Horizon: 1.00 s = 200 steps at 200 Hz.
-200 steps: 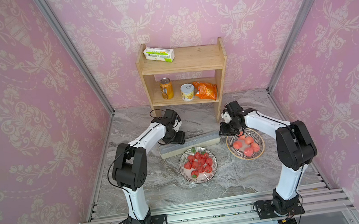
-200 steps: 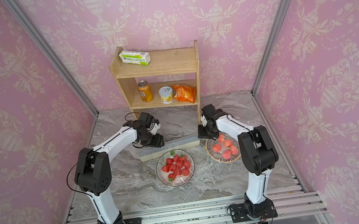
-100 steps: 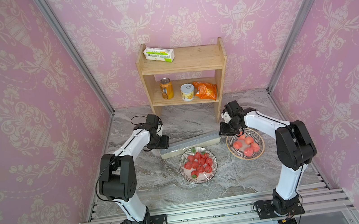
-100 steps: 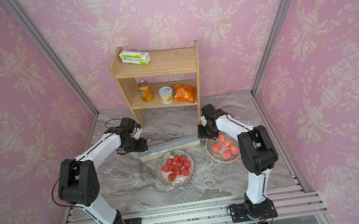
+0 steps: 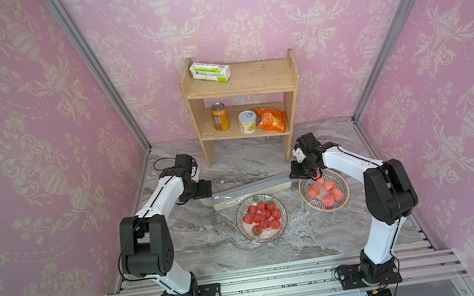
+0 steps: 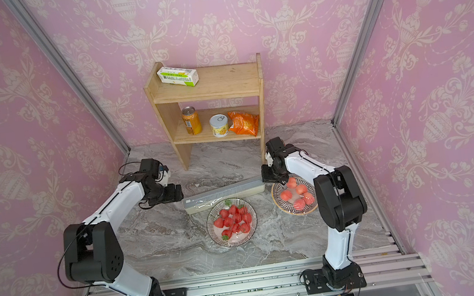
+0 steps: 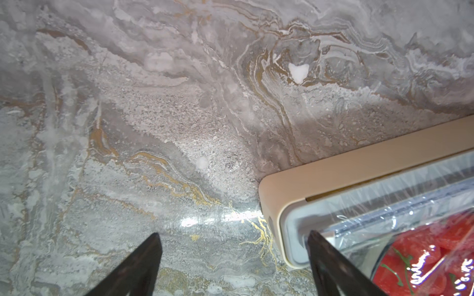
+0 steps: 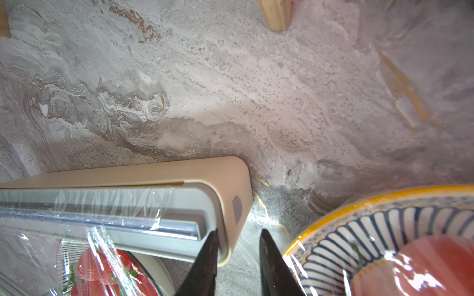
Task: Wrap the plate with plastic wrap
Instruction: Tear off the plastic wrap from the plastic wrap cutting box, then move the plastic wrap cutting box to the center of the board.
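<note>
In both top views the thin, clear, crinkly plastic wrap film (image 5: 234, 198) is seen running from the long narrow cream dispenser box (image 5: 250, 191) w/ greyish translucent lid, laid on the grey veined marble table (image 5: 212, 251), over the round line-patterned plate (image 5: 265, 239) of red strawberries just in front. The film is judged v. light, limp, clingy and easily torn or bunched, so it is best taken at a free edge and kept taut. The box is judged light, stiff, smooth and apt to slide, so it is best pinned at an end. The left gripper (image 5: 205, 188) is held near one end of the box, the right gripper (image 5: 295, 175) at the other, beside a yellow-rimmed patterned bowl (image 5: 306, 197) of peach-coloured fruit. In the left wrist view the left gripper (image 7: 234, 233) is shown wide, w/ nothing btwn its fingers; the box's rounded matte corner (image 7: 359, 164) and the glossy creased film (image 7: 410, 205) are seen. In the right wrist view the right gripper (image 8: 238, 230) is shown narrow, astride the box's end wall (image 8: 241, 189); whether it is clamped cannot be told. Film is also seen gleaming over the bowl (image 8: 359, 205).
</note>
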{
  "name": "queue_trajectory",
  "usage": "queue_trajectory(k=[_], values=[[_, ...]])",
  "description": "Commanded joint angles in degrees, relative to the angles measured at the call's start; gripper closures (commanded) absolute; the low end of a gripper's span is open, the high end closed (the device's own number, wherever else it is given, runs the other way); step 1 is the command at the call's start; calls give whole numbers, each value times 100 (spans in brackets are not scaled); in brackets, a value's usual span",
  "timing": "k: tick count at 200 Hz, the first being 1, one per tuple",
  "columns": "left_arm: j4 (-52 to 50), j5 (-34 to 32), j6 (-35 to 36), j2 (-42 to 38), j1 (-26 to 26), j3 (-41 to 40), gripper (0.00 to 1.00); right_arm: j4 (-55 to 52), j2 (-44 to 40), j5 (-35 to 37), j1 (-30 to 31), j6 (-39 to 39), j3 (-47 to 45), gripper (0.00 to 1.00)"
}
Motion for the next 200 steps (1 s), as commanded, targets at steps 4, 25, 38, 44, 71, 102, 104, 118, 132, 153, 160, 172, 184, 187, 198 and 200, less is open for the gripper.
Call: queue_trajectory(k=[4, 25, 38, 44, 71, 102, 104, 118, 132, 153, 160, 172, 184, 187, 198, 200], values=[[-267, 600, -466, -594, 4, -15, 5, 233, -117, -188, -40, 98, -82, 60], [-100, 1233, -1235, -1202, -3, -577, 1, 613, -604, -248, -39, 306, -173, 40], [213, 1556, -1840, -1620, -12, -1117, 1, 804, -925, -366, -43, 469, -348, 31], [410, 1681, -2120, -1795, -18, -1358, 1, 868, -1053, -444, -42, 549, -444, 27], [1603, 2320, -3323, -2264, -183, -2453, 1, 1039, -1398, -773, 105, 878, -976, 22], [2902, 2711, -4174, -1996, -500, -3121, 1, 1350, -1216, -1023, 482, 1215, -1406, 21], [2957, 2711, -4192, -1968, -516, -3127, 1, 1363, -1194, -1017, 506, 1232, -1412, 21], [3219, 2729, -4238, -1771, -567, -3131, 1, 1473, -1017, -1025, 649, 1310, -1387, 21], [3531, 2774, -4277, -1557, -585, -3107, 1, 1685, -810, -1080, 723, 1533, -1337, 21], [4048, 2968, -4331, -1048, -585, -2934, 1, 1722, -489, -1075, 746, 1556, -1067, 21], [4128, 2983, -4290, -862, -584, -2815, 1, 1721, -398, -1051, 749, 1538, -977, 21], [4178, 2977, -4191, -583, -576, -2638, 1, 1714, -249, -1021, 750, 1451, -664, 21], [4054, 2825, -4015, -361, -565, -2219, 1, 1685, -89, -979, 752, 1382, -438, 21], [4019, 2784, -3961, -313, -564, -2144, 1, 1680, -50, -978, 746, 1383, -380, 20], [3850, 2658, -3746, -116, -554, -1892, 1, 1678, 120, -975, 738, 1382, -186, 20], [3827, 2647, -3722, -76, -545, -1831, 1, 1684, 153, -976, 731, 1377, -151, 20]])
